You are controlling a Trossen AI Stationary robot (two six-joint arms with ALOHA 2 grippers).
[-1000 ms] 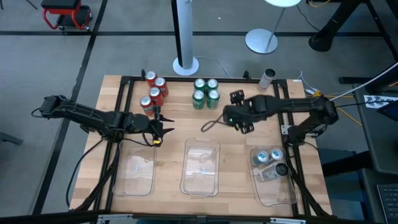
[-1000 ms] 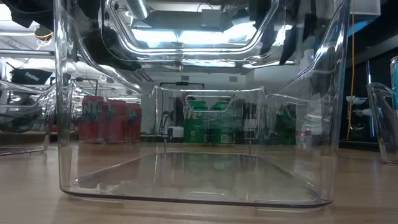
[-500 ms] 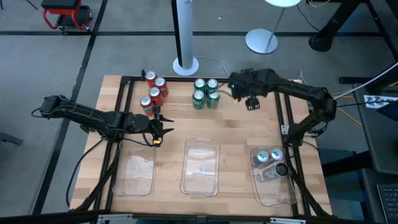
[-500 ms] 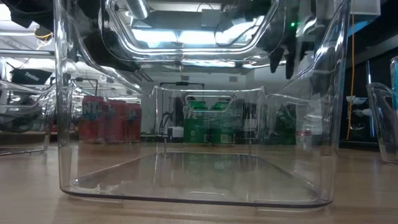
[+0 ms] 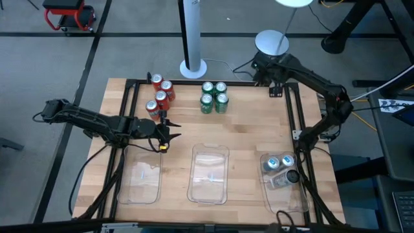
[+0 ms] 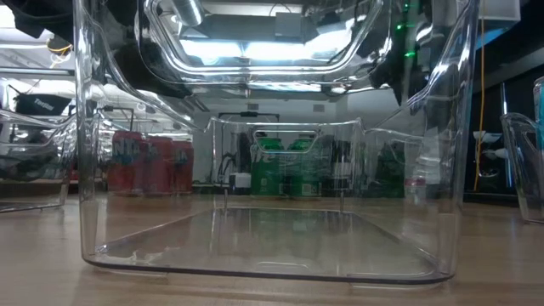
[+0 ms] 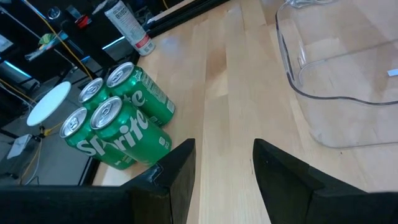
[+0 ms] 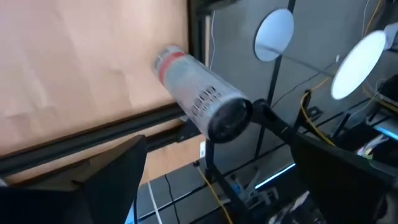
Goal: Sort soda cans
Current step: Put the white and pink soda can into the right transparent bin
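Cans: your red four (image 5: 160, 94) and Sprite four (image 5: 214, 96) stand along the worktop's (image 5: 252, 139) far edge. Right tool (image 8: 214, 177), spread wide, faces a standing silver can (image 8: 199, 92) at the far-right corner. Left tool (image 7: 222, 163) part-spread, empty.

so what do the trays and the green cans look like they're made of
The three clear rectangular trays look like glossy transparent plastic: the wooden table shows through and lights glint off the walls. The four green cylindrical cans look like painted metal with bare silver tops, probably aluminium.
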